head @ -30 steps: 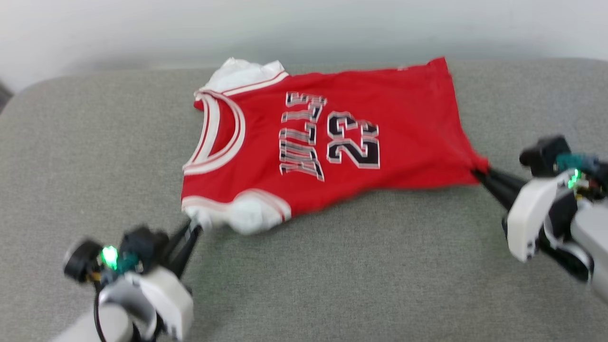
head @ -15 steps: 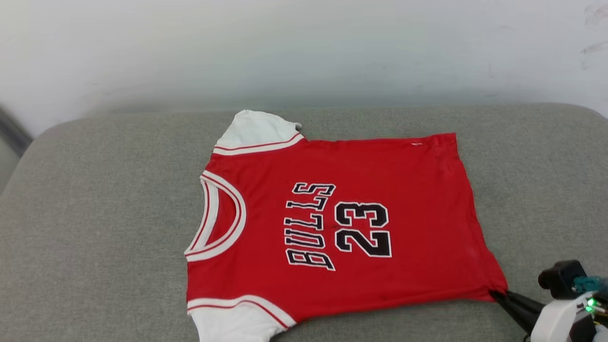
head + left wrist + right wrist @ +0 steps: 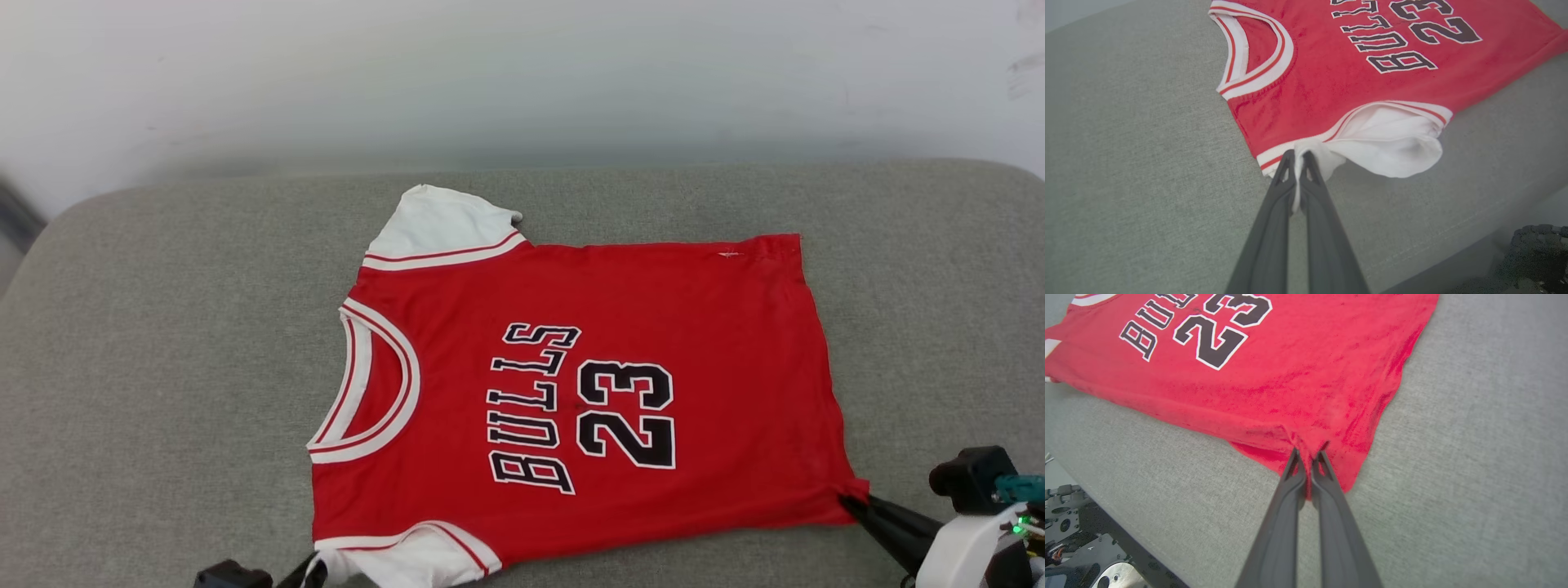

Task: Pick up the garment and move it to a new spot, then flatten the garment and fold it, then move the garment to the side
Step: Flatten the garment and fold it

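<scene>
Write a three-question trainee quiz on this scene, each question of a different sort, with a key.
1. Multiple choice: which part of the garment do the left gripper's fingers pinch?
A) the collar
B) the white sleeve nearest the robot
C) the far hem
2. True or false: the right gripper is open and hovers clear of the garment.
3. Fill in: the number printed on the garment is ___.

Key:
1. B. The fingers are closed on the sleeve's edge.
2. False. It is shut on the near hem corner.
3. 23.
</scene>
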Robot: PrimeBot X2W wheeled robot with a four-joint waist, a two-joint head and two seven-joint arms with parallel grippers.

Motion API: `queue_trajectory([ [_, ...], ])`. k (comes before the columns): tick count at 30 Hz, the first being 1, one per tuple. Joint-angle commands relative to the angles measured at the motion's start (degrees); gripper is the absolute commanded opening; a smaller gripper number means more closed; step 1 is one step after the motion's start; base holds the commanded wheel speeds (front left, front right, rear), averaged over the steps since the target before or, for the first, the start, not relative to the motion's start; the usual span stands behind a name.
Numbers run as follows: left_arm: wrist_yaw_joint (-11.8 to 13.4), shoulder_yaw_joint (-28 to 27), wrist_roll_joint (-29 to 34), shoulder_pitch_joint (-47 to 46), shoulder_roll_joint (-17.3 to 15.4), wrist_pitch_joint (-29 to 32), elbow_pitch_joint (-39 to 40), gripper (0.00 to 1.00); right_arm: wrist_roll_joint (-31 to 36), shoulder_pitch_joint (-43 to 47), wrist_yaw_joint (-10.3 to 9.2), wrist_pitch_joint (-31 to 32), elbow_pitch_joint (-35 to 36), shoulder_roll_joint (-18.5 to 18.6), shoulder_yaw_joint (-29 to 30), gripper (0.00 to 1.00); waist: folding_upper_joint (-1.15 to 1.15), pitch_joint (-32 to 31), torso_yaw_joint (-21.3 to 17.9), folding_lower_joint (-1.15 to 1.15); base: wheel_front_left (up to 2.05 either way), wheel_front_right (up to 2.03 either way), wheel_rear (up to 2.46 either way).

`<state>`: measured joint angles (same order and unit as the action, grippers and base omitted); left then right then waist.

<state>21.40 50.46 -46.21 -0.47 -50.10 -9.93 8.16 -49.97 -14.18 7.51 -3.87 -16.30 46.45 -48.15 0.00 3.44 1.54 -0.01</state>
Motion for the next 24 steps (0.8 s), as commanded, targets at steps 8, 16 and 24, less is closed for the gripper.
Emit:
queue_trajectory([
  [8, -2.54, -2.32, 2.52, -9.16, -0.1, 0.98, -1.9, 0.0, 4.42, -0.41, -0.04, 4.38, 4.47, -1.89, 8.81, 0.0, 0.0, 3.77, -1.33, 0.01, 0.0, 0.0, 0.0],
  [16, -7.14, -3.95, 4.51, -20.53, 1.46, 3.04, -6.96, 0.0, 7.2, -3.23, -0.04, 8.87, 7.59, -4.19, 14.12, 0.0, 0.0, 9.3, -2.69, 0.01, 0.0, 0.0, 0.0],
  [24, -11.15, -4.18, 5.64, -28.84, 2.79, 5.24, -14.52, 0.0, 9.09, -8.62, -0.04, 12.11, 6.91, -6.52, 14.68, 0.0, 0.0, 15.18, -4.03, 0.01, 0.0, 0.0, 0.0],
])
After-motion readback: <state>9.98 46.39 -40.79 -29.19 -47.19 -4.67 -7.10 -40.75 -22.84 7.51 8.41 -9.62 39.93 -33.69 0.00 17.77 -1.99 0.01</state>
